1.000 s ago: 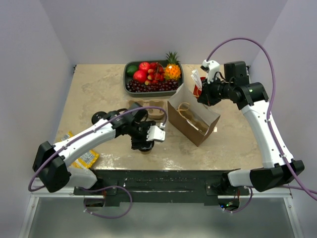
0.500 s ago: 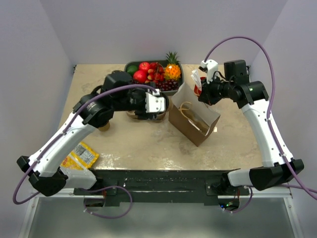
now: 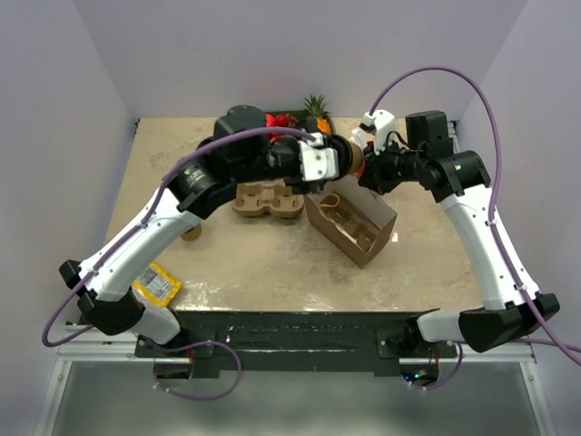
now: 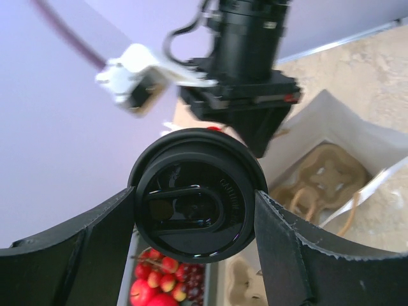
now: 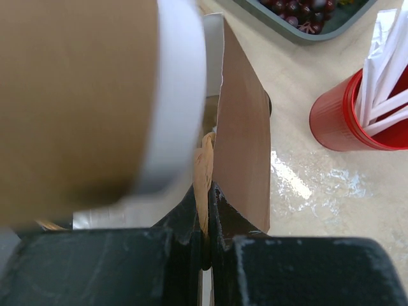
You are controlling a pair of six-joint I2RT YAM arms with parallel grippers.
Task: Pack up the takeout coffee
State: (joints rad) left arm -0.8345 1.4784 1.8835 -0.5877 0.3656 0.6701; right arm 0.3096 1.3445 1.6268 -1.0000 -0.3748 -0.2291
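Left wrist view: the left gripper (image 4: 194,220) clamps the takeout coffee (image 4: 191,207) between partly spread jaws, holding it in the air near the mouth of the open paper bag (image 4: 331,127). The right gripper (image 5: 207,223) is pinched closed on the bag's handle.

Raised lettering on takeout coffee lid (image 4: 191,213), CAUTION (faint, partly blurred)
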